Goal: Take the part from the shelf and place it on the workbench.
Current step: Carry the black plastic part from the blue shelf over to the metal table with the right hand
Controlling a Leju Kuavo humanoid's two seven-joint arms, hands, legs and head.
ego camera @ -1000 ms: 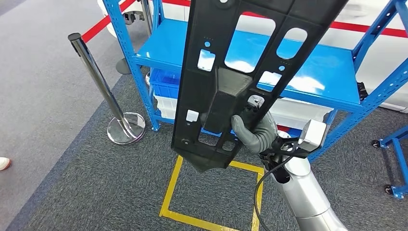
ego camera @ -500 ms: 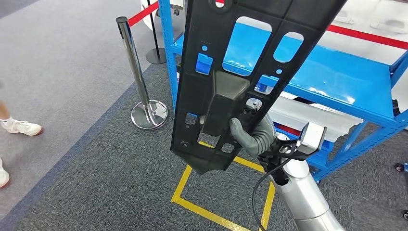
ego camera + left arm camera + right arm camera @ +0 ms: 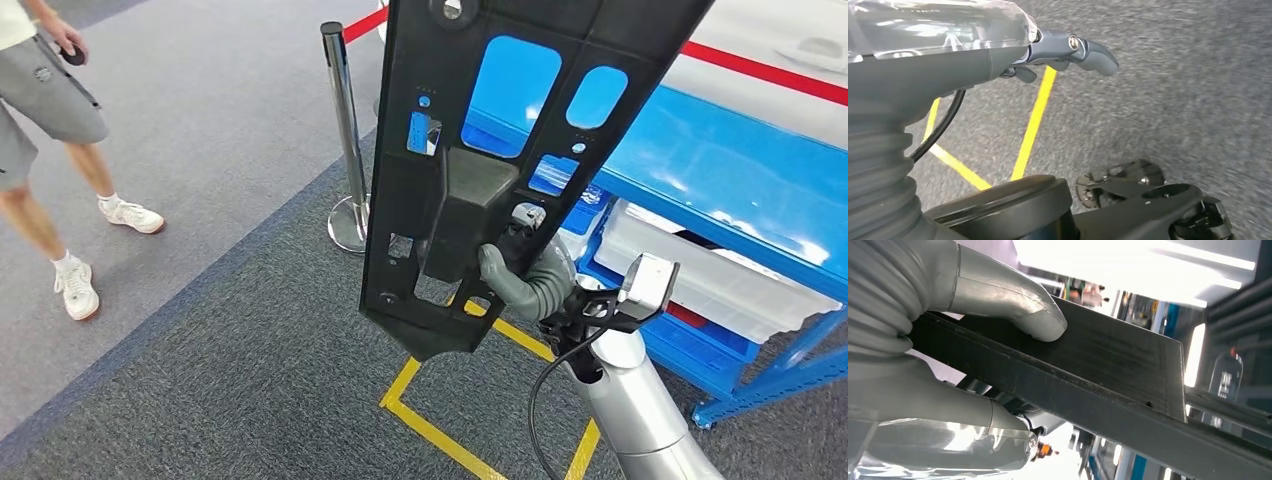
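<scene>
Part (image 3: 480, 150) top and person (image 3: 45, 130) cut off.

Right arm (image 3: 635, 400) raised from lower right, forearm angled up and left. Right hand (image 3: 525, 275) grips black part (image 3: 470, 150), thumb (image 3: 1018, 310) pressed flat on it. Left hand (image 3: 1058, 50) hangs low, fingers loosely extended, holding nothing.

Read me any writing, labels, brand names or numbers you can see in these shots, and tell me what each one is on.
No text can be read in any view.
Large black plastic part with cut-outs, held upright by the right hand: tiny raised dots, no legible marking.
Blue metal shelf: plain.
Grey shorts of the person: a small dark mark, too small to read.
Right wrist view: a bright background sign, too blurred to read.
</scene>
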